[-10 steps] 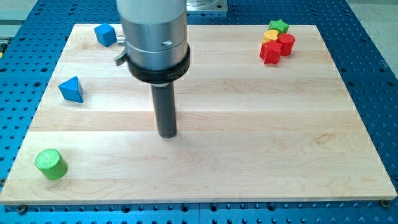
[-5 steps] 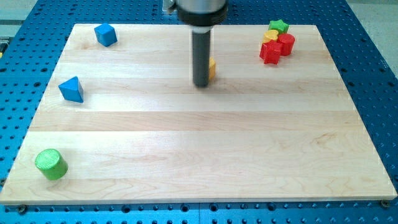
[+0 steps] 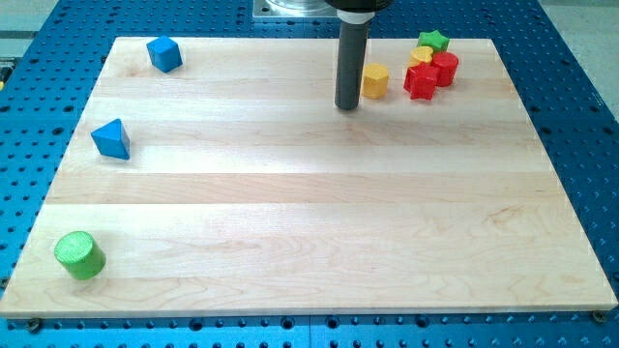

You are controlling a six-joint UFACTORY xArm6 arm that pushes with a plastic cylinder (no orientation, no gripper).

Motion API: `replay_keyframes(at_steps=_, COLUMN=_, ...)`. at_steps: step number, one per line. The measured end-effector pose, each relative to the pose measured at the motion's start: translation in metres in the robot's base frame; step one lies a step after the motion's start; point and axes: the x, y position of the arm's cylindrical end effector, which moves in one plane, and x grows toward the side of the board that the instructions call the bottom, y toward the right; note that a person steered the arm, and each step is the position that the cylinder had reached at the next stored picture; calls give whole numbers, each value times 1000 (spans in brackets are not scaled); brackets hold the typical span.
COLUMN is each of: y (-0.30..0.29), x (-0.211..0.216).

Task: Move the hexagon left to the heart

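Wooden board (image 3: pixel 309 242), pale, lying on a blue perforated table (image 3: pixel 580 116); it carries every block listed here. My rod, dark and upright, comes down from the far edge; my tip (image 3: pixel 347 106) rests on the board in the far-centre area, just left of the yellow hexagon (image 3: pixel 374 80) and touching it or nearly so, I cannot tell which. The rod has no jaws and holds nothing. Green cylinder (image 3: pixel 78 255), near-left corner, alone. Blue triangular block (image 3: pixel 112 139), left side, mid-depth. Blue block (image 3: pixel 164 53), far-left, shape unclear. Far-right cluster, packed together: red block (image 3: pixel 420 82) nearest the hexagon, a small gap between them; red block behind it (image 3: pixel 446 68); yellow heart (image 3: pixel 421 56), partly hidden, between the reds and the green star (image 3: pixel 433 40) at the far edge. The hexagon sits left of this cluster, slightly nearer than the heart.
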Motion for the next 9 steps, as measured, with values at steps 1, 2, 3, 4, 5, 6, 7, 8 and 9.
replay_keyframes(at_steps=1, y=17, x=-5)
replay_keyframes(at_steps=2, y=42, x=-23)
replay_keyframes(at_steps=3, y=45, x=-23)
replay_keyframes(at_steps=4, y=48, x=-26)
replay_keyframes(at_steps=5, y=54, x=-41)
replay_keyframes(at_steps=6, y=65, x=-41)
replay_keyframes(at_steps=7, y=63, x=-48)
replay_keyframes(at_steps=8, y=46, x=-59)
replay_keyframes(at_steps=9, y=46, x=-62)
